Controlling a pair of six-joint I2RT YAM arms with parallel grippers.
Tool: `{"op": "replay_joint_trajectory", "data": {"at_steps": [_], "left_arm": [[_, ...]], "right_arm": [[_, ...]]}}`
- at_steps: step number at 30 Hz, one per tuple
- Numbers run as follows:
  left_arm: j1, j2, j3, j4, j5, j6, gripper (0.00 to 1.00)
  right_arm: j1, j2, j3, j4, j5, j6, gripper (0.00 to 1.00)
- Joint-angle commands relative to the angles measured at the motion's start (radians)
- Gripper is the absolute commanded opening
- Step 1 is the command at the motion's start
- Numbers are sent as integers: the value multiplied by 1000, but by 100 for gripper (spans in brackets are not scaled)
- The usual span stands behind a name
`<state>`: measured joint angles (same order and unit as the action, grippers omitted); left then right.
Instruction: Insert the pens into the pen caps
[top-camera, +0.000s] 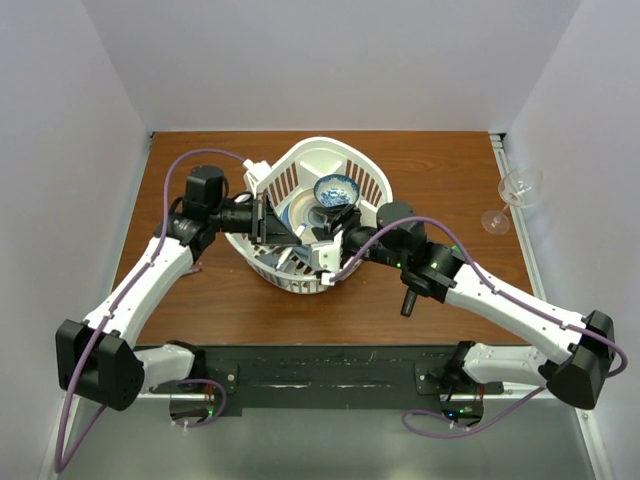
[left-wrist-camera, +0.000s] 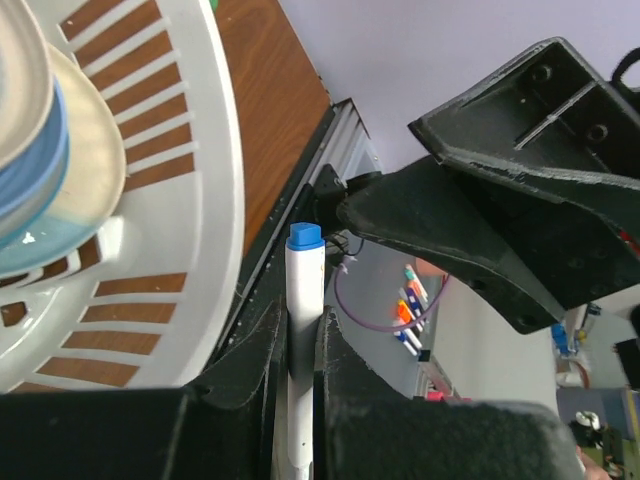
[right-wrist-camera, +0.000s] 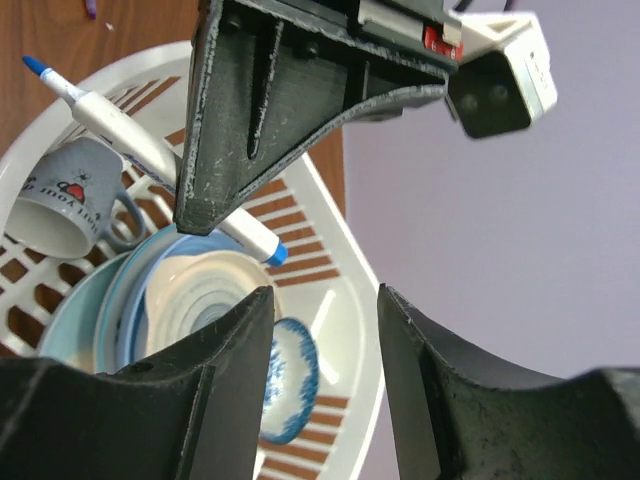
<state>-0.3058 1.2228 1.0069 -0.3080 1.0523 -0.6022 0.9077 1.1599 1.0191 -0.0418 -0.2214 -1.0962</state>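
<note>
- White-barrelled pen (left-wrist-camera: 303, 300) with a blue end sits clamped in your left jaws, which are closed tight on its barrel, above the left side of the basket (top-camera: 318, 141).
- Your right jaws stand apart, nothing between them, close to the pen.
- Below them the basket holds a mug (right-wrist-camera: 60, 200), stacked plates (right-wrist-camera: 190, 300) and a blue bowl (top-camera: 335, 188).
- Far right on your wooden desk (top-camera: 430, 165) sits a wine glass (top-camera: 520, 186).

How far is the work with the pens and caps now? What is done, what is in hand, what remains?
Done: no pen is clearly capped.
In hand: the left gripper is shut on a white pen with blue at both ends, over the basket. The right gripper faces it, open and empty.
Left: no loose cap shows, so I cannot tell how much capping remains.
</note>
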Motion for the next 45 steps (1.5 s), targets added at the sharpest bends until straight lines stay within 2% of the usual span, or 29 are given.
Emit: {"op": "replay_joint_trajectory", "data": {"at_steps": [1, 7, 14, 20, 36, 43, 45], "left_arm": [[7, -49, 15, -8, 81, -53, 0], [5, -32, 12, 56, 109, -131, 0], [5, -29, 16, 73, 110, -174, 0], [7, -34, 6, 43, 123, -159, 0], [5, -69, 18, -111, 81, -62, 0], [7, -82, 13, -111, 84, -61, 0], [7, -88, 6, -112, 83, -59, 0]], "right_arm": [[29, -3, -5, 63, -61, -186, 47], [88, 38, 30, -39, -6, -260, 43], [135, 57, 4, -1, 42, -304, 38], [148, 66, -19, -3, 68, -336, 34], [149, 112, 6, -15, 117, -398, 33], [149, 141, -25, 37, 132, -419, 24], [149, 139, -37, 60, 148, -429, 16]]}}
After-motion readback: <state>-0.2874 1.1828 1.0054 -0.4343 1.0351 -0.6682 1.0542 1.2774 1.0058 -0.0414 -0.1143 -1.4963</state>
